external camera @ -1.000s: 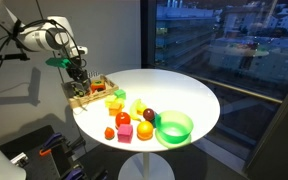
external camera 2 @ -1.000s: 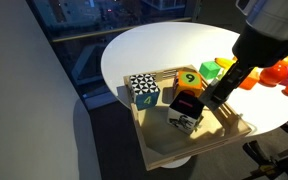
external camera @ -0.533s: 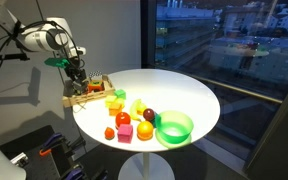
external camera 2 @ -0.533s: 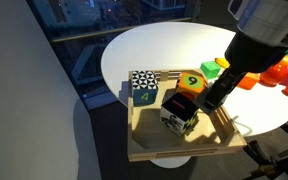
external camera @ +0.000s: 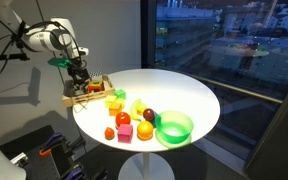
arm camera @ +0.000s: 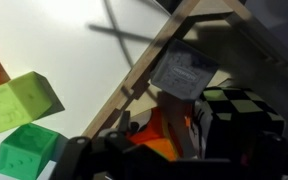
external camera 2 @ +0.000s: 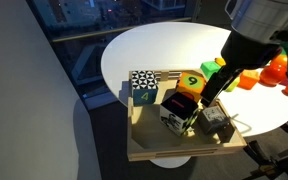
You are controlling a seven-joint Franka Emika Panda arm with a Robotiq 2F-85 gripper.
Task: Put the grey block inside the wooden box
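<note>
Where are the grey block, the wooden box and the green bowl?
grey block (external camera 2: 216,118), in an exterior view, top face
wooden box (external camera 2: 184,152), in an exterior view, near wall
green bowl (external camera: 174,139), in an exterior view, front wall

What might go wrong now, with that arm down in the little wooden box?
1. The shallow light wooden box seems to hang past the rim of the round white table. A nudge from the end effector might tip it off.
2. The small grey block lies close beside a black-and-white checkered cube. The end effector is near both and may knock them when it lifts out.
</note>
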